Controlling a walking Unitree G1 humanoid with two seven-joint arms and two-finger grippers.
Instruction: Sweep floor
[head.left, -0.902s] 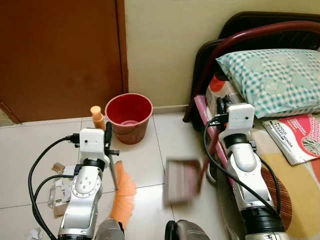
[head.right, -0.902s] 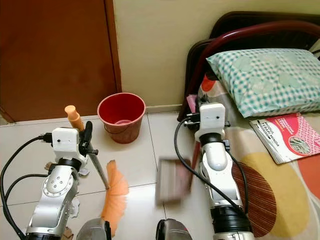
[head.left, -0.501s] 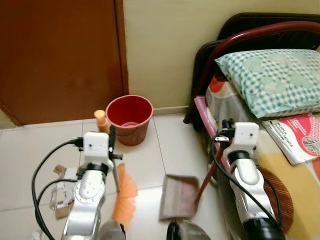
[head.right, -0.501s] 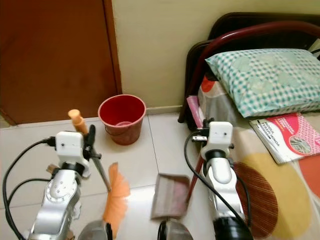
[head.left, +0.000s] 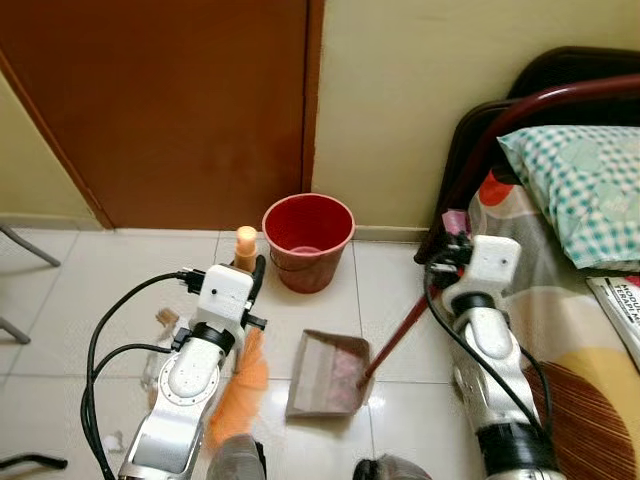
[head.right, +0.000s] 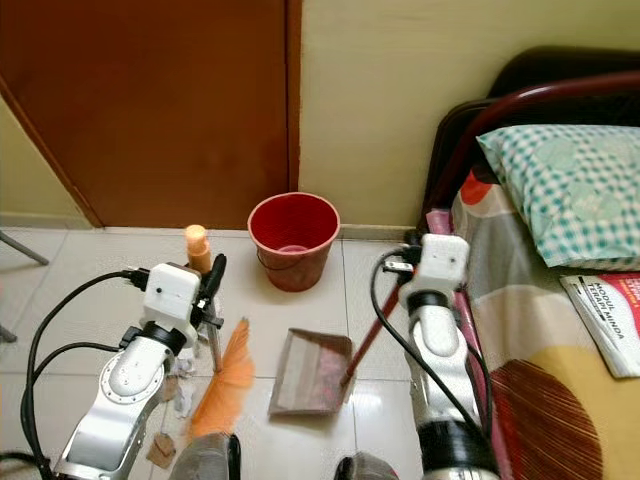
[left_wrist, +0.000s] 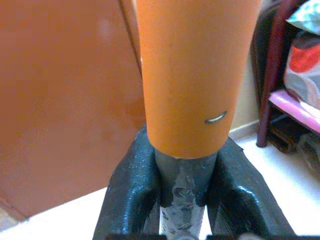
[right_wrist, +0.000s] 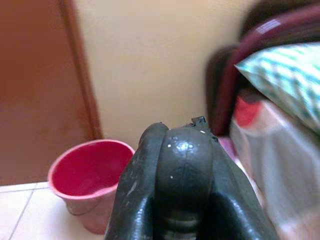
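Sweeping looked mid-course, not finished. Scraps of litter (head.right: 180, 395) lay on the tiled floor (head.left: 90, 290) beside the left arm, apart from the dustpan (head.left: 328, 373), so a fair share of the job seemed left.

Left pincer (left_wrist: 182, 187) was clamped on the grey shaft of the hand broom (head.right: 222, 388), just below its orange grip; the orange bristles pointed down at the tiles, near the litter and a little to the left of the pan.

Right pincer (right_wrist: 182, 172) was closed around the dark end of the dustpan's long red handle (head.left: 392, 340). The handle slanted down from the pincer to the pan, which sat flat on the floor between the two arms, mouth toward the broom.

Containers: the dustpan tray looked empty or nearly so, though the view was too coarse to rule out fine dust. The red bucket (head.right: 293, 238) stood upright against the wall by the brown door (head.left: 180, 100), just beyond the pan; nothing could be made out inside it.

Judged remaining: gather the litter into the pan, then likely tip it into the bucket. Bed with checked pillow (head.left: 580, 190) lay along the right.
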